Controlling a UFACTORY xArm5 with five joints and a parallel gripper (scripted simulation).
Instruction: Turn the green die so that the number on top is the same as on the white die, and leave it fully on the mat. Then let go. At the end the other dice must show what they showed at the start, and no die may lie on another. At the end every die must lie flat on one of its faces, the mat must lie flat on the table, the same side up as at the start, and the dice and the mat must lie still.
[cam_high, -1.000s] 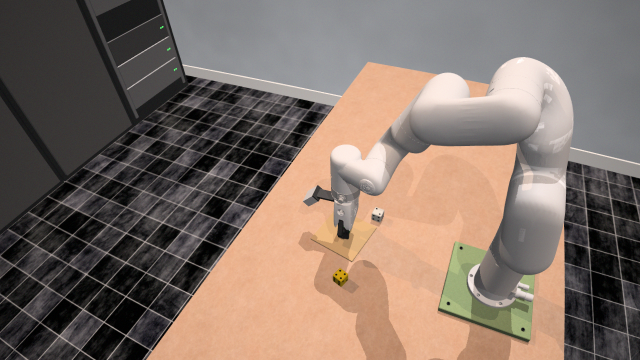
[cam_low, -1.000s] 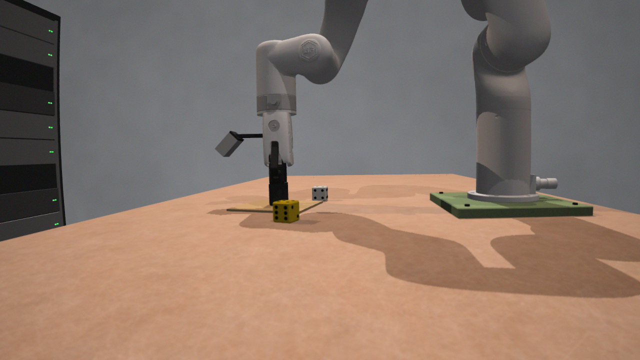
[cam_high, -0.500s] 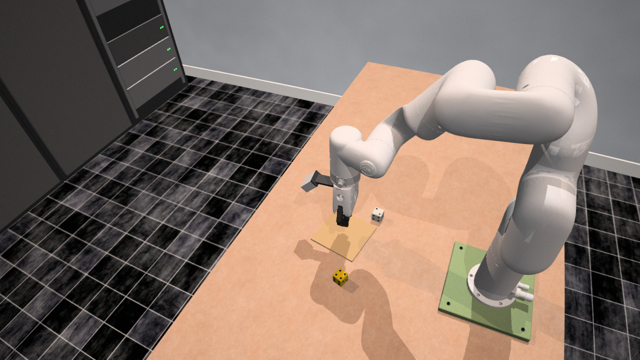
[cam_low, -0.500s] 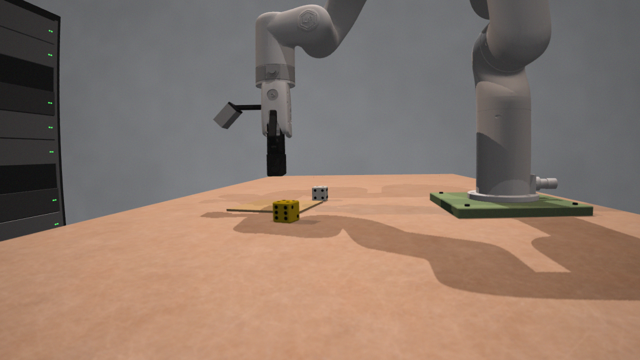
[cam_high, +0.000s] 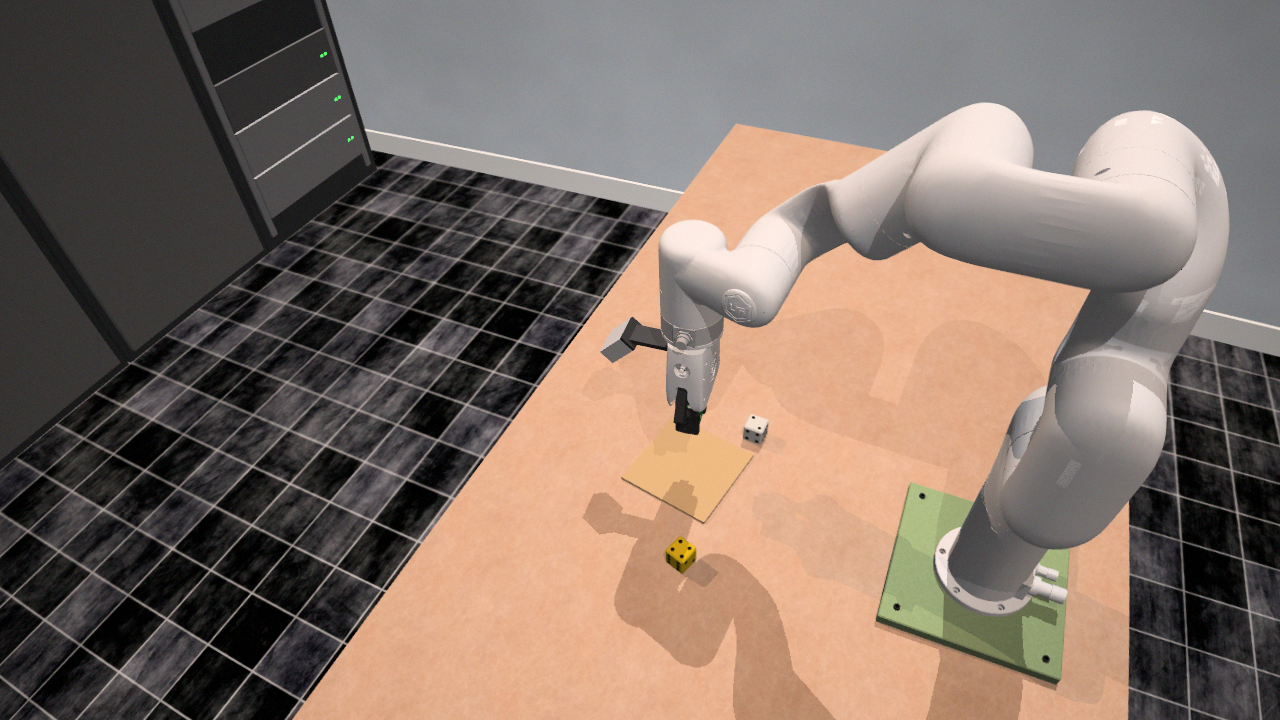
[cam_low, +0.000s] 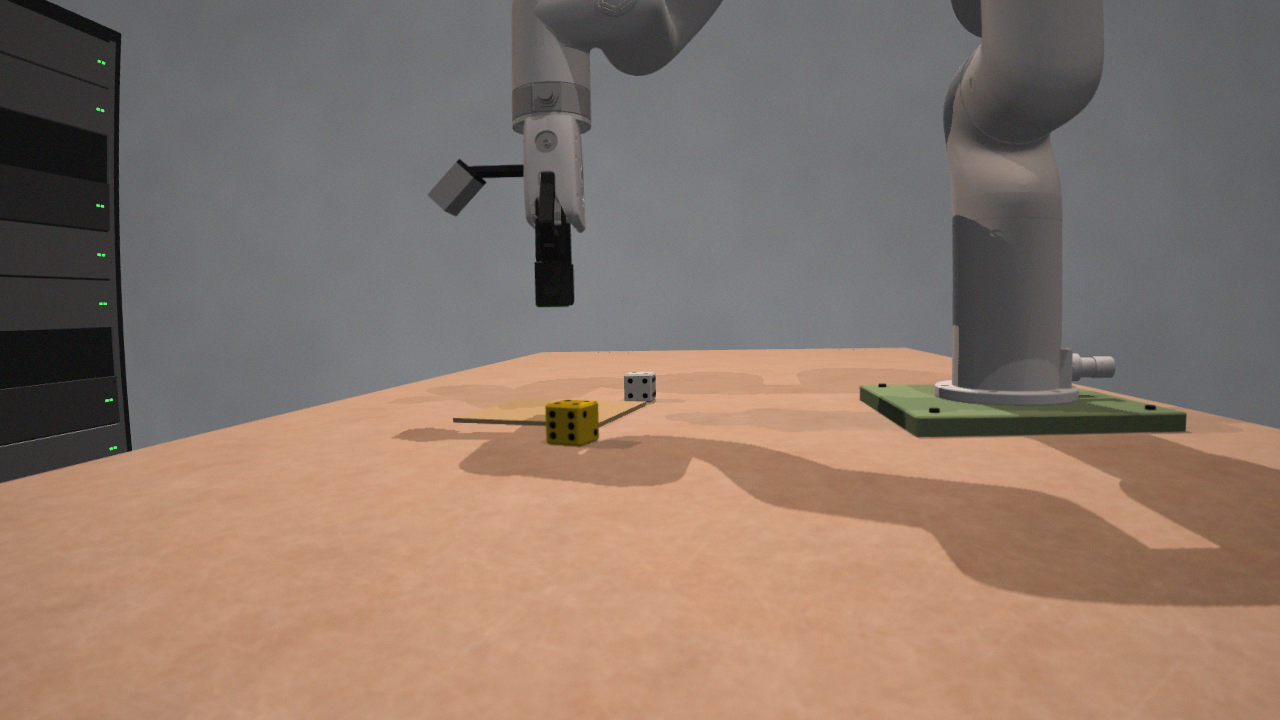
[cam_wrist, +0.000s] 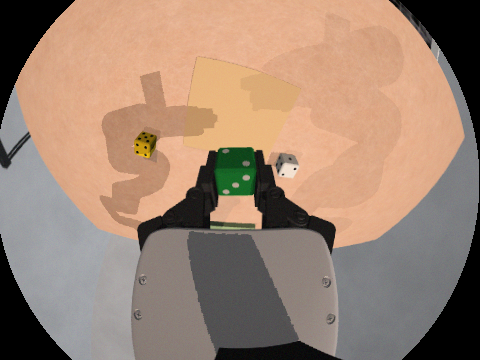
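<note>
My gripper is shut on the green die and holds it well above the table, over the middle of the tan mat. In the top and exterior views the black fingers hide most of the die; a green sliver shows. The white die lies flat on the table just beyond the mat's corner. The yellow die lies flat on the table on the near side of the mat.
The arm's green base plate is bolted to the table at the right. A dark server rack stands on the floor off the table's left side.
</note>
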